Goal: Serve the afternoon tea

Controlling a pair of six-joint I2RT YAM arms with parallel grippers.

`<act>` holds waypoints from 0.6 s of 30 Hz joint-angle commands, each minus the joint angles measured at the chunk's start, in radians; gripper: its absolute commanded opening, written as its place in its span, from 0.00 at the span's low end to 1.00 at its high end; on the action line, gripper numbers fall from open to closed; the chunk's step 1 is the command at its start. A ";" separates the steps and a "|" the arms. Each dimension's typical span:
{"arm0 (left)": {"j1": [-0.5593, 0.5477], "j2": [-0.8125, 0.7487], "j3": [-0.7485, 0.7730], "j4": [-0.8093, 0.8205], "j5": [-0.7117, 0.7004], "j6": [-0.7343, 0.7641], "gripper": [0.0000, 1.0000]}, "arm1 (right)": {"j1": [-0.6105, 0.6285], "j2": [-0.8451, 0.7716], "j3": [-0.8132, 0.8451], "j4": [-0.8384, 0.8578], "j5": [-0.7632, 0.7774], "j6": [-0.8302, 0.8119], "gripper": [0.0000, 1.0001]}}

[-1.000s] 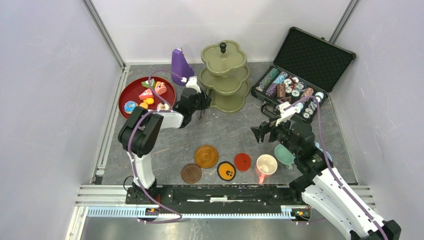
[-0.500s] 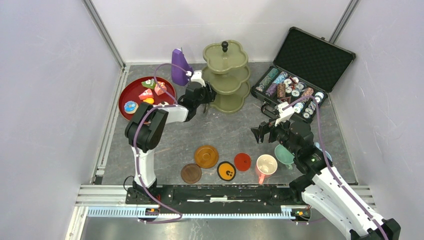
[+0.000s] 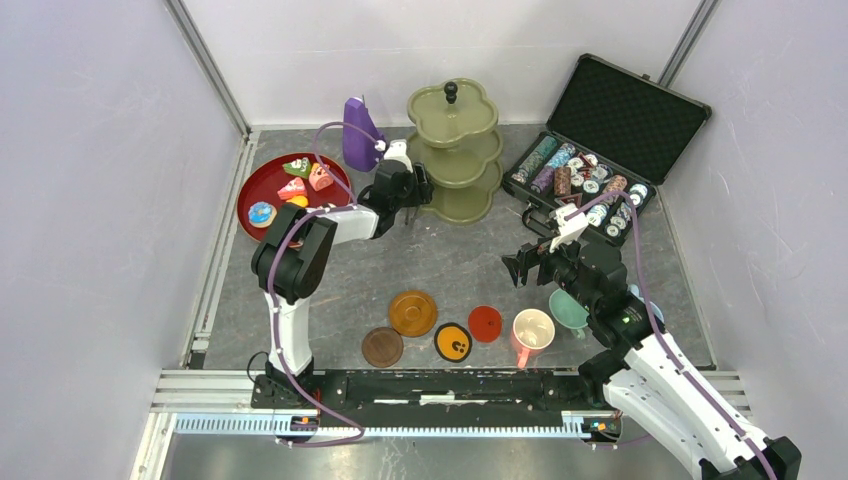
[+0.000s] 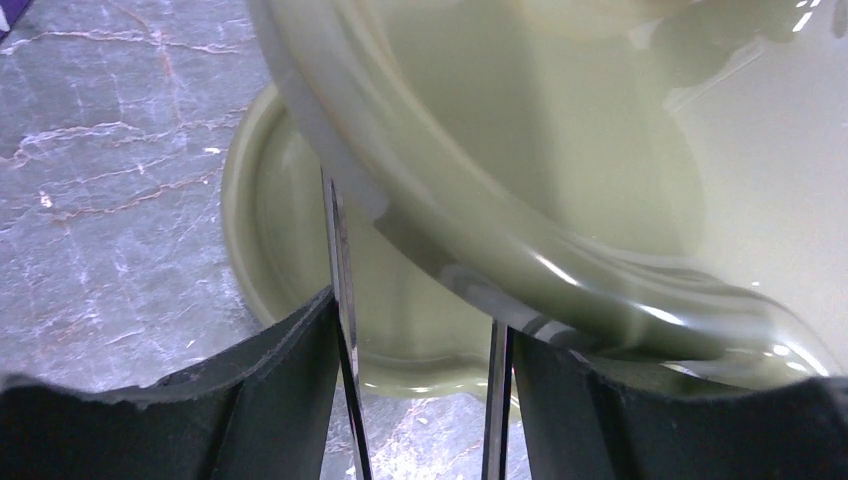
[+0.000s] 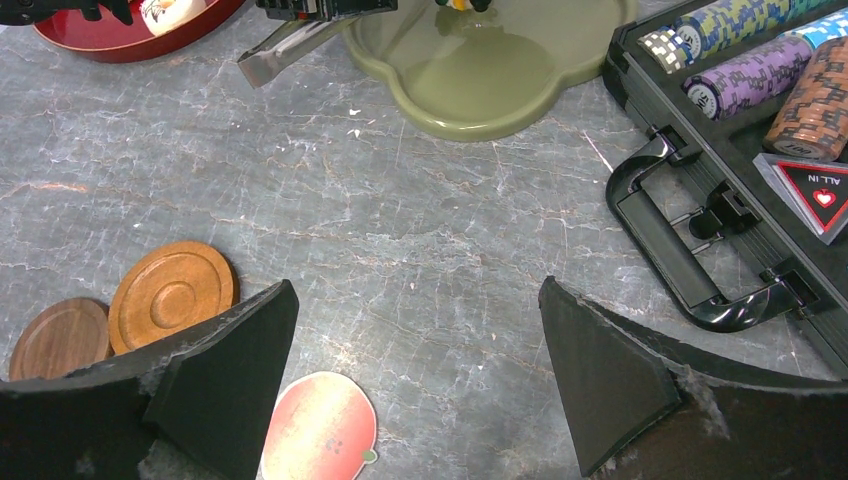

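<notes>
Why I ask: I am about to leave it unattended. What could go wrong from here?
The metal tongs in the left gripper reach in close under the middle tier of the stand; lifting straight up could catch its rim and tip the stand. The right arm partly covers the teal mug beside the pink mug; a swing could knock them.
</notes>
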 commanded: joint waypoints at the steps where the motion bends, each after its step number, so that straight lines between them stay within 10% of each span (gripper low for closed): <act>1: -0.005 -0.049 0.017 0.005 -0.037 0.053 0.67 | -0.003 0.004 0.035 0.040 0.004 -0.007 0.98; 18: -0.003 -0.449 -0.186 -0.372 -0.148 -0.095 0.62 | -0.003 -0.027 0.002 0.082 -0.023 -0.006 0.98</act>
